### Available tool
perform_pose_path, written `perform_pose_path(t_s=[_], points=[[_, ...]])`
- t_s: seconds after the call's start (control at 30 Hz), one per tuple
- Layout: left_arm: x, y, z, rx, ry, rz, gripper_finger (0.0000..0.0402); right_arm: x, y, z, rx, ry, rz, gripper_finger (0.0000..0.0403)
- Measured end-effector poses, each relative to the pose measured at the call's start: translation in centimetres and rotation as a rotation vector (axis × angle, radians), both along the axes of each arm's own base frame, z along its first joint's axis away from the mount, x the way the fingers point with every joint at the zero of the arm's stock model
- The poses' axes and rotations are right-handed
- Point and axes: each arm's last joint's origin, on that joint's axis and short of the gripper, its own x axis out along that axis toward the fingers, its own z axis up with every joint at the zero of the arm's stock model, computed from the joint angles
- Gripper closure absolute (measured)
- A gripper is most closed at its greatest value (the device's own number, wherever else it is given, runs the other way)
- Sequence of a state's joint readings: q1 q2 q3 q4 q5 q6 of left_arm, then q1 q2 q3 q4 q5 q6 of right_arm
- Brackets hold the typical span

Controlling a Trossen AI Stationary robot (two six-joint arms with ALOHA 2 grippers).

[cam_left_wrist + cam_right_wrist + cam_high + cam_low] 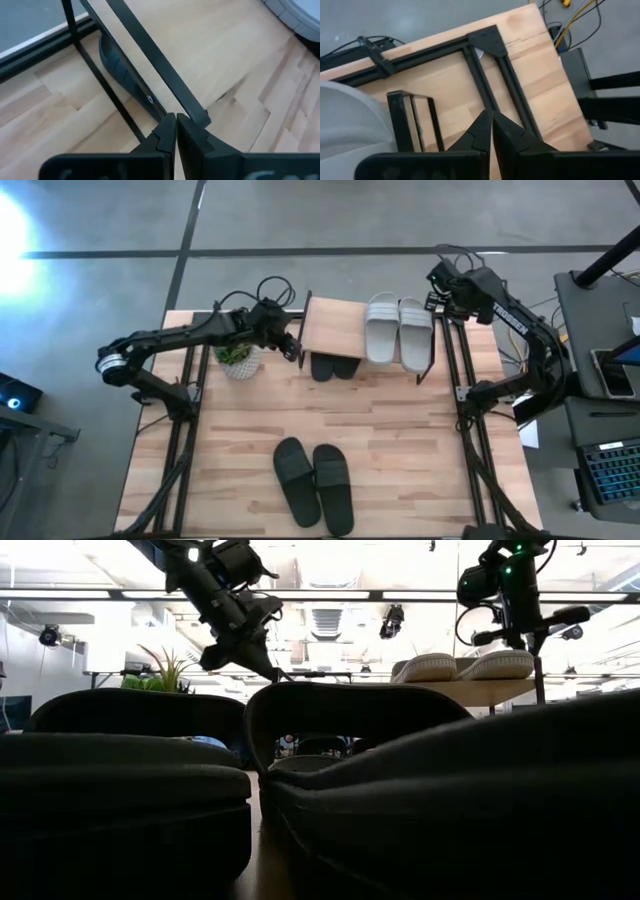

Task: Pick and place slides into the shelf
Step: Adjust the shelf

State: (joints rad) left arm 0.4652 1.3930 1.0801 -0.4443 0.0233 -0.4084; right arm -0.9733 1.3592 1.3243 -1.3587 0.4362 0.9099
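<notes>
The shelf [335,328] stands at the table's far middle. Two light grey slides [398,330] lie side by side on its plank top, also seen in the low view [465,665]. Two black slides [334,367] rest on the table under the plank, toes poking out. Two more black slides [315,483] lie on the table near its near edge and fill the low view [400,790]. My left gripper [297,351] is shut and hangs just off the shelf's left front corner [176,119]. My right gripper [437,280] is shut, raised over the table's far right corner [491,115].
A small potted plant [238,358] stands just left of the shelf, under my left arm. Black frame rails [470,430] run along the table's left and right edges. A desk with a laptop [610,470] stands to the right. Bare wood [400,450] lies between the shelf and the near slides.
</notes>
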Motion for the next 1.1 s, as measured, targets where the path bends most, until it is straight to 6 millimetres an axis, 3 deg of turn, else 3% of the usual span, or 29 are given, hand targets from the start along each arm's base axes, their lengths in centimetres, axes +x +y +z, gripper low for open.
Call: perform_pose_path(t_s=[0.53,1.1], points=[[0.2,-0.1,0.1,-0.026,-0.032,-0.036,0.0402,0.8,-0.2,-0.2,-0.036,-0.069,-0.026,0.0394],[0.4,-0.5,0.1,-0.052,-0.045,-0.074,0.0402,2.1,-0.4,-2.1,-0.069,-0.123,0.012,0.0394]])
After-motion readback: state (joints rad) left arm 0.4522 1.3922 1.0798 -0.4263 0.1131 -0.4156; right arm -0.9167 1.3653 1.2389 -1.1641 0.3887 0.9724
